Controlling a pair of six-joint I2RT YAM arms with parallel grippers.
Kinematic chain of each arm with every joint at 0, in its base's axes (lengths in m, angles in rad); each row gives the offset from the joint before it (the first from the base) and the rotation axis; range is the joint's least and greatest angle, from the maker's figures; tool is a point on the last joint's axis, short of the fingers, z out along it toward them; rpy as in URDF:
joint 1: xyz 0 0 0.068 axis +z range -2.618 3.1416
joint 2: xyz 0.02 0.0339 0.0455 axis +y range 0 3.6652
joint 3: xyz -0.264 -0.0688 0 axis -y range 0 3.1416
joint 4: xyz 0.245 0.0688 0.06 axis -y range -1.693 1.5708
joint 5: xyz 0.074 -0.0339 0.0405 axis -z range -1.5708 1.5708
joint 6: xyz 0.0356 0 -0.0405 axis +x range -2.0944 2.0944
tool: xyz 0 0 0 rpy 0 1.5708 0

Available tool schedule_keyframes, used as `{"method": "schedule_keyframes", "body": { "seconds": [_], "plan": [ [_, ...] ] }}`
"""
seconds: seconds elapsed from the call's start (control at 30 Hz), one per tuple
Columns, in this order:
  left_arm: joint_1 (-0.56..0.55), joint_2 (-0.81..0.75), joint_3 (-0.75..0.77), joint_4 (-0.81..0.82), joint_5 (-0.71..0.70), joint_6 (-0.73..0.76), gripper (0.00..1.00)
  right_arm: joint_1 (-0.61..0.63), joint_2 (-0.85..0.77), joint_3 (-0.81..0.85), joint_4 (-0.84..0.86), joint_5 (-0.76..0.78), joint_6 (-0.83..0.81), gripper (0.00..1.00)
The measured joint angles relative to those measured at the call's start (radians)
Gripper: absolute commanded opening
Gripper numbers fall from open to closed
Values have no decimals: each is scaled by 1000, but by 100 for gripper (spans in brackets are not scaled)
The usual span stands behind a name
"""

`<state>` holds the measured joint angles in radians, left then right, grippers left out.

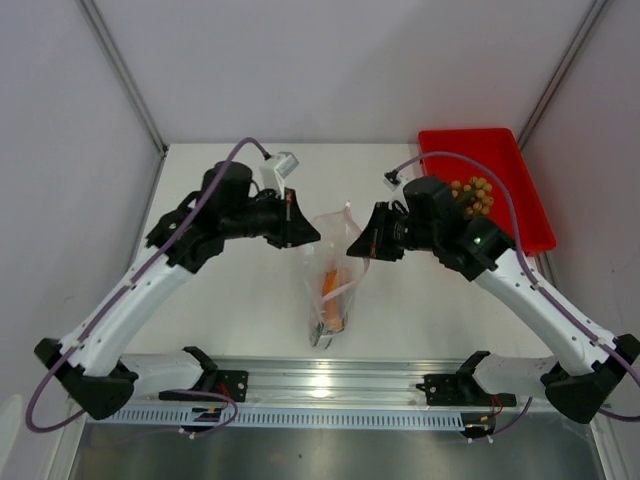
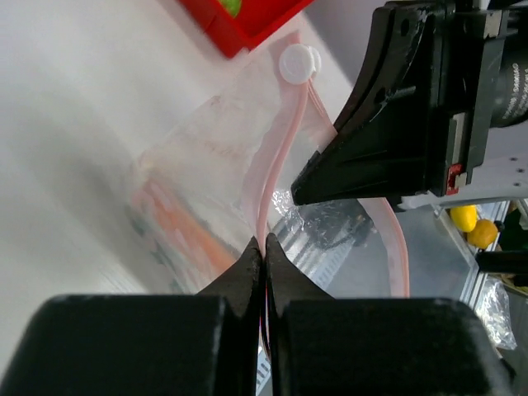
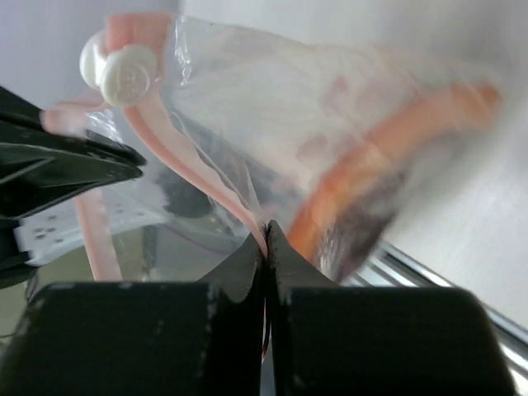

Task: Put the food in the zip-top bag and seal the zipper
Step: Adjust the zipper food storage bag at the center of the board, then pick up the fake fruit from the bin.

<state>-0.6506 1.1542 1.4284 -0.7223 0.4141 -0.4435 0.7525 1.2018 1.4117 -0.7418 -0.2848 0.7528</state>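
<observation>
From above, we see a white bench [image 1: 250, 300]. The zip-top bag [image 1: 335, 275] sits mid-bench, and the bunch of tan fruits [image 1: 472, 195] lies in the red tray [image 1: 500, 145] at the far right corner. Left wrist: our left end effector [image 2: 264, 247] is pinched tight on the zipper [image 2: 285, 148]. Right wrist: our right end effector [image 3: 266, 231] clamps that strip too.

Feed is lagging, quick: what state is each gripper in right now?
Left gripper: closed, pinching the zipper of the zip-top bag.
Right gripper: closed, pinching the zipper too.

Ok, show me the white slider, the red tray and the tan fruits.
white slider [image 3: 124, 73], right wrist view, its round face.
red tray [image 1: 500, 150], top view, bare floor.
tan fruits [image 1: 472, 196], top view, bunch's middle.
</observation>
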Motion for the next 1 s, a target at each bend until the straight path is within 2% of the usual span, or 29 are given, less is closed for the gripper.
{"method": "schedule_keyframes", "body": {
  "seconds": [0.17, 0.2, 0.23, 0.27, 0.4, 0.5, 0.6, 0.63, 0.67, 0.77, 0.83, 1.0],
  "plan": [
    [0, 153, -34, -16, -1, 0, 1, -31, 33, -131, -43, 19, 2, 0],
    [0, 170, -34, -23, 0, 0, 1, -31, 37, -130, -55, 25, -6, 4],
    [0, 174, -33, -29, 0, 0, 1, -31, 37, -125, -63, 29, -12, 12],
    [0, 173, -26, -36, 0, 0, 1, -31, 37, -108, -79, 34, -24, 30],
    [0, 169, 58, -46, 0, 6, 1, -33, 37, -7, -118, 52, -73, 60],
    [0, 164, 85, -41, 0, 8, 1, -58, 38, 108, -163, 65, -122, 71],
    [0, 168, 85, -40, -8, 8, 1, -125, 58, 250, -234, 71, -172, 77],
    [0, 171, 85, -40, -13, 9, 1, -164, 67, 300, -260, 71, -188, 81],
    [0, 174, 85, -40, -19, 9, 1, -216, 75, 343, -274, 64, -202, 92],
    [0, 184, 87, -39, -24, 9, 1, -380, 78, 394, -281, 75, -232, 97],
    [1, 189, 87, -39, -24, 9, 0, -486, 83, 389, -282, 94, -249, 97],
    [1, 192, 87, -34, -18, 8, 1, -644, 155, 265, -209, 177, -259, 92]
  ]
}}
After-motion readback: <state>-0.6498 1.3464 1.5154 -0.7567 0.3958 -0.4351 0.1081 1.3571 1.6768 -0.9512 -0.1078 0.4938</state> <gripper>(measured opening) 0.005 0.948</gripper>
